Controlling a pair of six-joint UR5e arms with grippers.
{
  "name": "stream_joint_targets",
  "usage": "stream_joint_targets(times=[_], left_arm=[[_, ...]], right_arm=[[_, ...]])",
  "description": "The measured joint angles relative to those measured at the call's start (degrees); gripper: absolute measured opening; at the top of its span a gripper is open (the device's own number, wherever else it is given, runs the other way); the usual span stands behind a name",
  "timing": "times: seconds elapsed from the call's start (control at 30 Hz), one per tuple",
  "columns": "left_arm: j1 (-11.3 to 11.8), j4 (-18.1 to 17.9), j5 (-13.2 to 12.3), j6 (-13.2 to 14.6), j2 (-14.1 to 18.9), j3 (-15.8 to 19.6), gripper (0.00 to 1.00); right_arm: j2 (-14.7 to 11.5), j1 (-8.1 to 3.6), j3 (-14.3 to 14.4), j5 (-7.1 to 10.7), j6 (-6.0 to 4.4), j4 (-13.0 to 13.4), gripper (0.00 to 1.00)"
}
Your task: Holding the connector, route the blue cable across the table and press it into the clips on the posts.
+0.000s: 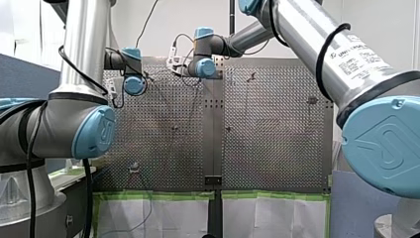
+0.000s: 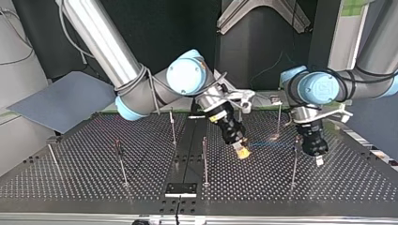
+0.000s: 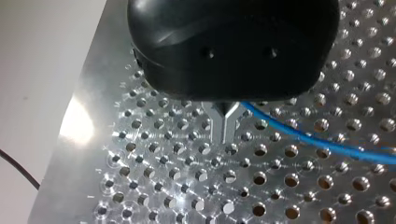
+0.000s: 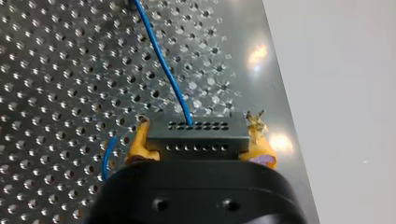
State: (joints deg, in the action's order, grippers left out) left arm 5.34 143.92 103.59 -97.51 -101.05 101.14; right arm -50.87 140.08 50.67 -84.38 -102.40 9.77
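Observation:
In the right wrist view my right gripper (image 4: 201, 125) is shut, with its yellow pads (image 4: 140, 142) on both ends of a black connector (image 4: 196, 137) with rows of small holes. The thin blue cable (image 4: 163, 60) leaves the connector and runs ahead over the perforated table (image 4: 56, 70). In the top view that gripper (image 2: 242, 152) hangs tilted near the middle, between two thin posts (image 2: 205, 159). My left gripper (image 2: 320, 161) points down by a post (image 2: 294, 161) at that view's right. Its metal fingers (image 3: 218, 126) are shut just above the plate. The blue cable (image 3: 317, 140) runs out from behind them; I cannot tell whether they pinch it.
More thin posts (image 2: 121, 159) stand across the plate, one (image 2: 51, 152) near the top view's left edge. A grey-blue board (image 2: 65, 101) leans beyond that corner. A small black plate (image 2: 180, 189) sits at the near edge. White sheets with green tape (image 1: 158, 213) hang below the table.

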Motion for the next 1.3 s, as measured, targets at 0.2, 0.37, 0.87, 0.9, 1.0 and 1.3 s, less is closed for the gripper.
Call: stream_joint_targets(times=[0.2,0.37,0.87,0.9,1.0,1.3], left_arm=[[1.01,-0.41,-1.45,-1.2,-0.38,-0.25,0.0],[1.34,-0.35,-1.63,-2.76,-0.39,-0.19,0.16],[1.71,2.89,0.43,-8.45,-0.25,2.02,1.0],[1.71,3.32,0.83,-8.59,-0.22,2.06,1.0],[1.67,4.81,1.85,-9.02,0.06,2.43,1.0],[1.16,9.45,-0.96,-12.49,3.91,5.2,1.0]], right_arm=[[0.01,-0.55,-0.23,0.0,-0.08,-0.11,0.0],[0.01,-0.83,-0.25,-0.06,-0.1,-0.71,0.0],[0.0,-1.23,-0.26,-0.26,-0.1,-1.81,0.0],[0.0,-1.24,-0.26,-0.26,-0.1,-1.82,0.0],[0.0,-1.27,-0.25,-0.26,-0.1,-1.89,0.0],[0.01,-1.34,-0.24,-0.26,-0.1,-2.23,0.0]])
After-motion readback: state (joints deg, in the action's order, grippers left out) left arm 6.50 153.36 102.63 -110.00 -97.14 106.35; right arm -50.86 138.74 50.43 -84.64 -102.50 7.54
